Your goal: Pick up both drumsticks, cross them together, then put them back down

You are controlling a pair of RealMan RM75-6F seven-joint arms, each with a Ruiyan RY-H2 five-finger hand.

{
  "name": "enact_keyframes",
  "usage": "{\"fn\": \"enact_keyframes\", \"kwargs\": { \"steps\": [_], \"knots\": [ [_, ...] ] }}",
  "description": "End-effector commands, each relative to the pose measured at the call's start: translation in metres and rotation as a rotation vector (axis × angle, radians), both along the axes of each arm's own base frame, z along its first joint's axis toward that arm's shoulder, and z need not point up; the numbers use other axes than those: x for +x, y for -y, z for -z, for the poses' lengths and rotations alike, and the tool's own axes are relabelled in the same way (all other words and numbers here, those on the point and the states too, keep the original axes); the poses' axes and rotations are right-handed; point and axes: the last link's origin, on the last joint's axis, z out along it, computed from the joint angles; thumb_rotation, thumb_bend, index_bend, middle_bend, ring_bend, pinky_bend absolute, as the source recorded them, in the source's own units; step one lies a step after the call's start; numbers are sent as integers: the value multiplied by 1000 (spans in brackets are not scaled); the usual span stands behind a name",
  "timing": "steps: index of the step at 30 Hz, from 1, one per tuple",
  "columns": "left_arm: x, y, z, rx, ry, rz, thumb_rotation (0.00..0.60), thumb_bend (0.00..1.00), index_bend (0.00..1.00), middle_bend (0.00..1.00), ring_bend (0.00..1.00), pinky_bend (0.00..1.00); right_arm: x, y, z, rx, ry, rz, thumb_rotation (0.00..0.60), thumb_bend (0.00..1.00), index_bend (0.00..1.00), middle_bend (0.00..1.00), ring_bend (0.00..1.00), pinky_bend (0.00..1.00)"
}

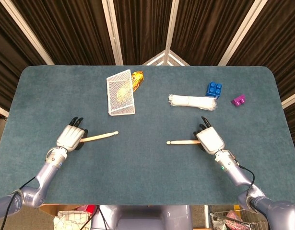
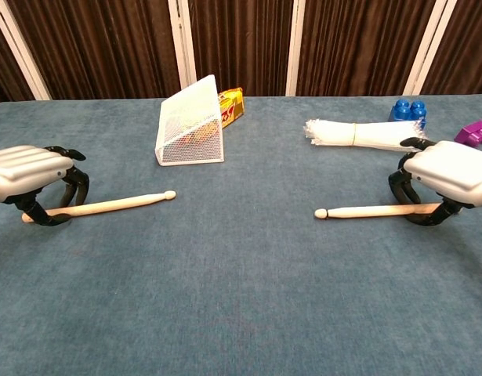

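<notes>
Two pale wooden drumsticks, each slim with a small rounded bead tip, sit low over the blue-grey table. The left drumstick (image 1: 100,136) lies toward the table's left edge, about midway between the far and near edges — its tip points toward the middle of the table and angles slightly toward the far edge, while its butt end sticks out past the fingers closed around it. The right drumstick (image 1: 182,142) lies toward the right edge, nearly parallel to the near edge, tip pointing to the table's middle — likewise held near the butt end. Their tips are well apart, uncrossed.
</notes>
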Motion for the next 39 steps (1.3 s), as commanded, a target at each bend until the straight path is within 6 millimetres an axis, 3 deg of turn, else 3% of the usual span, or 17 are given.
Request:
{"fn": "enact_keyframes", "kwargs": {
  "steps": [1,8,14,21,27,33,39],
  "knots": [
    [0,0,0,-1,-1,0,600,476,464,501,41,0,-1,1,-1,-3,-13,16,600,430,563,563,262,0],
    [1,0,-1,-7,-9,2,600,474,436,456,29,0,2,1,-1,-16,-10,37,600,429,531,522,249,0],
    [1,3,-6,-13,-22,8,600,469,351,357,4,0,0,1,-3,-23,-28,81,600,429,445,461,229,0],
    [4,7,-23,-9,-15,14,600,459,247,214,0,0,0,-3,-3,-22,-44,117,600,429,367,405,213,0],
    [9,14,-44,-15,-19,19,600,415,170,102,0,0,1,-3,-14,-53,-17,148,600,413,228,324,174,0],
    [7,58,-101,27,-31,16,600,339,128,47,0,0,3,-11,-60,-166,192,211,600,345,136,226,134,0],
    [-11,109,-146,117,-55,-11,600,318,121,39,0,0,-10,-31,-107,-264,294,210,600,339,132,203,127,0]
  ]
}}
